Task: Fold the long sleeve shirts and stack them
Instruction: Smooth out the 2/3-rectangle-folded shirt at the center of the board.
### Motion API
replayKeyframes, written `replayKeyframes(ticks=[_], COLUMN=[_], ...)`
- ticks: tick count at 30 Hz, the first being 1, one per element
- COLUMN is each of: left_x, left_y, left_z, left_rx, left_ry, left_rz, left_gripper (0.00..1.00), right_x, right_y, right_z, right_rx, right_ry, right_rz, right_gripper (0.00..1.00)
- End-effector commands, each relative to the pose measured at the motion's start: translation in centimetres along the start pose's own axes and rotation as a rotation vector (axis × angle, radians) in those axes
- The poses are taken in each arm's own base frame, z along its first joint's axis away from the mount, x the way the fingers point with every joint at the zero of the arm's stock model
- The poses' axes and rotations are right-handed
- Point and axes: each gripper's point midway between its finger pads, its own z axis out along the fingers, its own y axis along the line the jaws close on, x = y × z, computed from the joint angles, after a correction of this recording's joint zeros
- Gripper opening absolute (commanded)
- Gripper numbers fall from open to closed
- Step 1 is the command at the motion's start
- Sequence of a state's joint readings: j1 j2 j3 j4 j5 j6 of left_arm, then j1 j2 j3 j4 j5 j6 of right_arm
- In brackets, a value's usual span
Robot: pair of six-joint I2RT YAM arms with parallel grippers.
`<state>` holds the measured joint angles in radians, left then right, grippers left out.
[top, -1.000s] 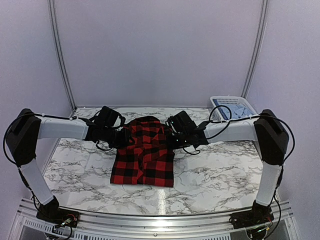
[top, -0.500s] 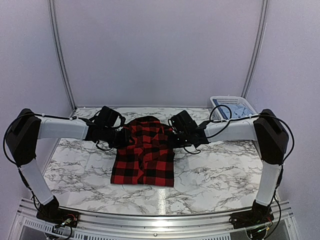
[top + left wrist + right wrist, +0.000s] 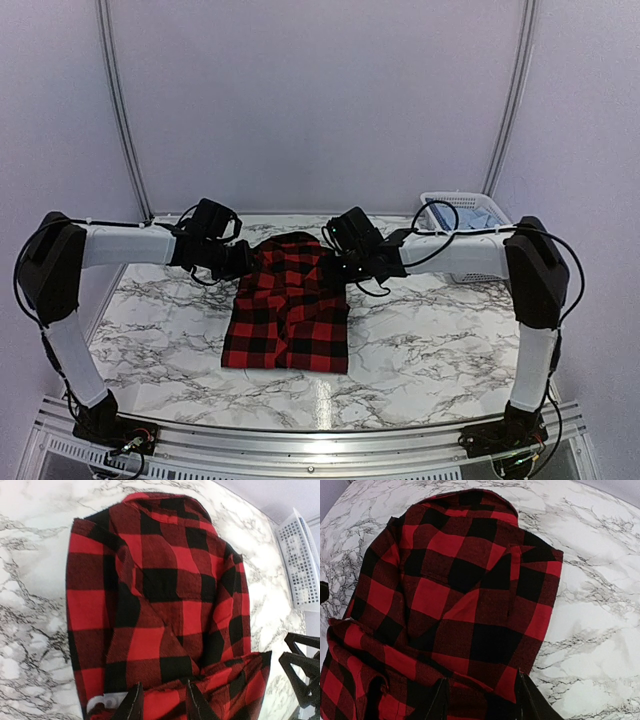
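Both arms have drawn back toward the far side of the worktop (image 3: 430,350) since a second ago, and the wrists sit a little higher and closer to the back wall. The red-and-black shirt (image 3: 288,315) has kept its place at the middle of the marble surface.

It lies as a tall, narrow bundle with its sides folded in, so no sleeve hangs loose. The near hem is fairly straight and lies flat, while the far end rises in a rounded hump between the two wrists. The buffalo check is bold, with large red and black squares and darker maroon ones where the colours cross. From the wrist cameras, soft ridges and a diagonal crease run across the cloth. A folded band of fabric is gathered up next to the fingers. A small white label shows at the cloth edge in the left wrist view.

The left gripper (image 3: 162,702) meets the left side of the shirt's far end. Its jaws are drawn in narrow, with nothing pinched between them. The right gripper (image 3: 482,700) meets the right side of that end. Its jaws stand a little wider, also with nothing between them.

A white lattice basket (image 3: 495,212) stands at the far right corner, well apart from the shirt, and pale blue cloth (image 3: 468,217) shows inside it.
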<state>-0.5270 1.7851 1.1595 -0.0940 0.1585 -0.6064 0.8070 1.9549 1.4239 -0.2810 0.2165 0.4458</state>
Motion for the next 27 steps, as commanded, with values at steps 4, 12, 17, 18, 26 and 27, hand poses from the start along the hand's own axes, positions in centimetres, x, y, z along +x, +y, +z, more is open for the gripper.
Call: replayKeyframes(ticks=[4, 12, 17, 18, 26, 27], left_x=[-2.2, -3.2, -3.4, -3.6, -6.0, -6.5], left_y=[2.7, 2.8, 3.8, 4.0, 2.5, 2.1], left_z=[1.6, 5.6, 8.2, 8.8, 10.2, 9.7], left_rx=[-0.102, -0.082, -0.112, -0.113, -0.076, -0.070], left_ry=[-0.020, 0.036, 0.052, 0.054, 0.023, 0.010], left_rz=[0.008, 0.008, 0.001, 0.001, 0.015, 0.018], left_gripper=[0.30, 0.23, 0.16, 0.15, 0.21, 0.23], right_x=[0.8, 0.3, -0.7, -0.8, -0.7, -0.7], right_y=[2.2, 2.1, 1.0, 0.8, 0.6, 0.6], right_z=[1.9, 4.8, 6.9, 7.3, 10.5, 10.7], right_rx=[-0.056, -0.048, -0.046, -0.044, -0.057, -0.057], right_ry=[0.048, 0.055, 0.032, 0.027, 0.041, 0.043], right_rz=[-0.068, -0.071, -0.057, -0.058, -0.080, -0.084], right_gripper=[0.41, 0.37, 0.34, 0.34, 0.33, 0.33])
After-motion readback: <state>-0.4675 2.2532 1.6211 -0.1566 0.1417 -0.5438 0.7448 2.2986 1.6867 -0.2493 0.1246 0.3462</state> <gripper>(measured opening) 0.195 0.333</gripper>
